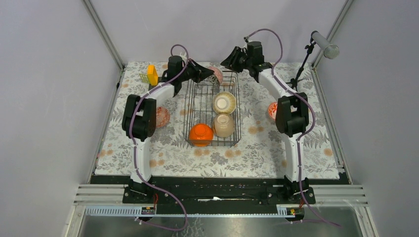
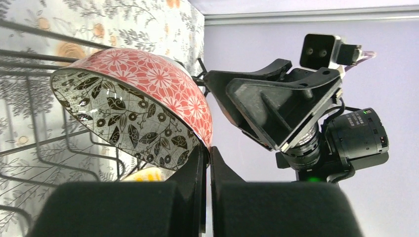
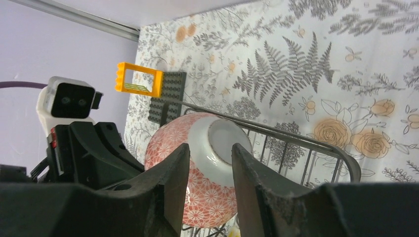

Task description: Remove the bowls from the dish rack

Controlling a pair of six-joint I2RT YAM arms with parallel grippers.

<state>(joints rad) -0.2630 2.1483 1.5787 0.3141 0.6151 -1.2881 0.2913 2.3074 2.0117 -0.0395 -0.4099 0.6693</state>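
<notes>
As the top view has it: dish rack (image 1: 239,113), centre; red-flowered bowl (image 1: 216,75) tilted at its twelve o'clock edge, left gripper (image 1: 207,75) upon it, right gripper (image 1: 231,60) towards one o'clock.
Left wrist: jaws clenched on the bowl's rim, likely the surest hold for lifting out.
Right wrist: fingers parted, bowl's foot framed between them. Contact cannot be told, perhaps there to steady.

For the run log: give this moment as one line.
left fingers: shut on red bowl rim | right fingers: open, near it | rack: orange bowl, two cream bowls inside
</notes>
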